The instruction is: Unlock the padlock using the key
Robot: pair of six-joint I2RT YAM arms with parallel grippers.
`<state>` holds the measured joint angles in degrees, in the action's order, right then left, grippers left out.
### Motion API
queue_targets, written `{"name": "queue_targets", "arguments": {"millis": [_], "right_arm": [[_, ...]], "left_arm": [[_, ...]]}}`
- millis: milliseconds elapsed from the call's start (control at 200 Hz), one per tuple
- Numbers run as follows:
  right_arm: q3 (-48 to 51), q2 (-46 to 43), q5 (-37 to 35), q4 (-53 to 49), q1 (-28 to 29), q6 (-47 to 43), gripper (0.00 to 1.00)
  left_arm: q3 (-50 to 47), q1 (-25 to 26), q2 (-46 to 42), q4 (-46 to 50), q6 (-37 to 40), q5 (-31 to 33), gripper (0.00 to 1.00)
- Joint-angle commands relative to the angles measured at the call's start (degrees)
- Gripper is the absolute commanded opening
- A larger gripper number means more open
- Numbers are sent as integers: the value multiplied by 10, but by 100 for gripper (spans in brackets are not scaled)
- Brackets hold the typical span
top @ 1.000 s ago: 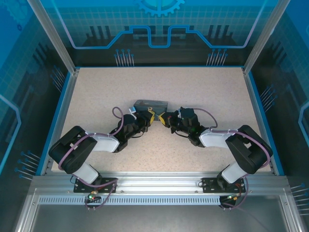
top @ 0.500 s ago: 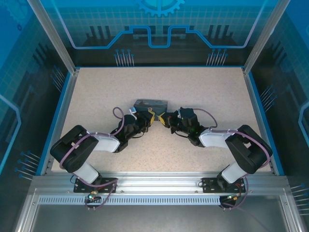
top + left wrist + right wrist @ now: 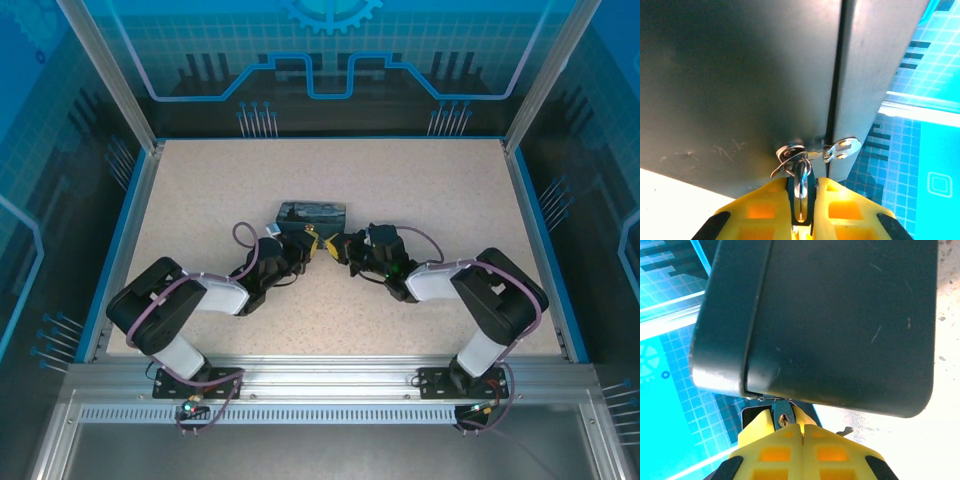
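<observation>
Near the middle of the speckled beige table, a little toward its far edge, sits a dark rectangular box with a blue painted face. Both arms meet at its near side. From above, the left gripper and right gripper crowd tip to tip and cover the lock, so nothing of it can be made out there. On the left wrist camera, the tiny dark bluish padlock is pinched between the yellow fingers. Its lower part is cut off by the fingers and the frame edge. Its silver shackle loop rises out of the grip toward a metal hasp staple on the box wall, beside a small latch plate. The long axis runs along the fingers, pointing at the box. On the right wrist camera, the yellow fingers are pressed together just under the box seam, with the padlock's bluish end at their tips. A golden-brown glint sits in that end. Whether that is the key or the keyway cannot be told, nor whether anything lies between these fingers.
</observation>
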<state>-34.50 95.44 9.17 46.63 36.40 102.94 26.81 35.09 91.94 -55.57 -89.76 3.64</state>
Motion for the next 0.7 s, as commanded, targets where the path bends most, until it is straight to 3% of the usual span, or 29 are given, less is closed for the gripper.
{"name": "queue_targets", "arguments": {"millis": [0,695], "right_arm": [[-25,15,19,34,5,11,0],[-53,20,124,-34,-45,-33,0]], "left_arm": [[2,29,-13,-53,19,-83,0],[-7,28,-11,-52,56,-112,0]]}}
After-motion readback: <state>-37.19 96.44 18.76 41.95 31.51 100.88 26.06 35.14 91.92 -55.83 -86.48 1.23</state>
